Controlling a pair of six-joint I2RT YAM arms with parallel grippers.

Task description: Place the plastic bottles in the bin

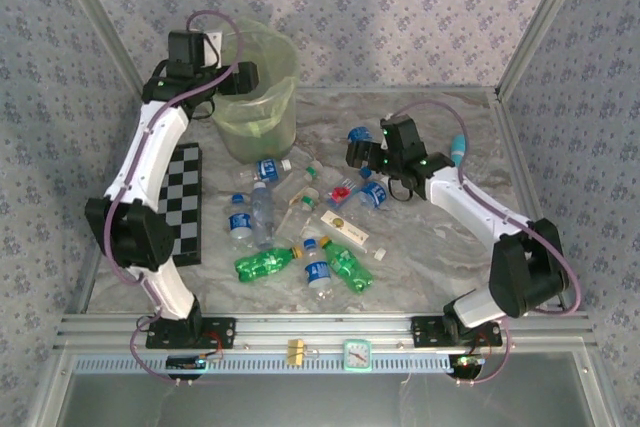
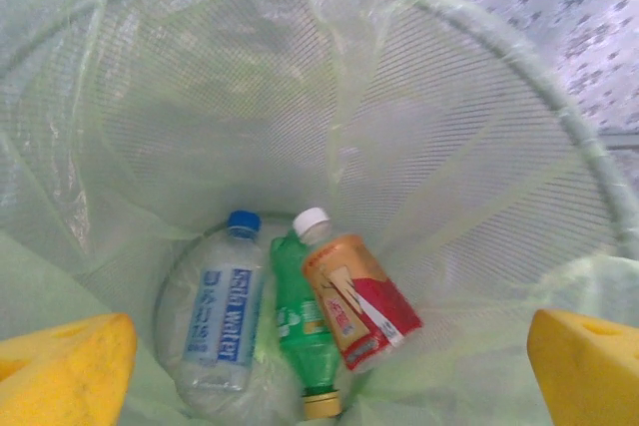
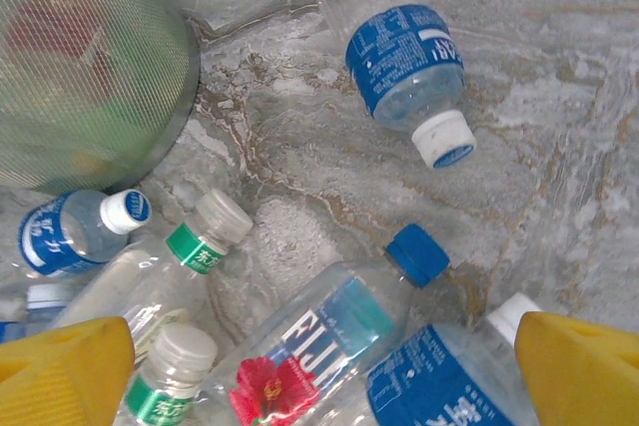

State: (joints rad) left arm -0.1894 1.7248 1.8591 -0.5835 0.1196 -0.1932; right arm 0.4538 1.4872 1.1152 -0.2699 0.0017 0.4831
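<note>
My left gripper (image 1: 222, 75) hangs open over the bin (image 1: 272, 125), its yellow fingers (image 2: 62, 368) wide apart with nothing between them. On the bin's (image 2: 459, 147) bottom lie three plastic bottles: a clear one with a blue cap (image 2: 222, 318), a green one with a yellow cap (image 2: 298, 331) and an amber one with a white cap (image 2: 357, 298). My right gripper (image 1: 365, 159) is open above the table's bottles. Under it lie a clear Fiji bottle (image 3: 334, 331) and blue-labelled ones (image 3: 404, 62). Two green bottles (image 1: 262, 264) lie nearer the front.
A checkerboard mat (image 1: 180, 202) lies left of the bottle pile. A cyan-and-white tube (image 1: 457, 147) lies at the right, a clear bottle with a white label (image 1: 347, 232) among the other bottles. The bin's mesh wall (image 3: 90, 67) is close to my right gripper (image 3: 319, 356).
</note>
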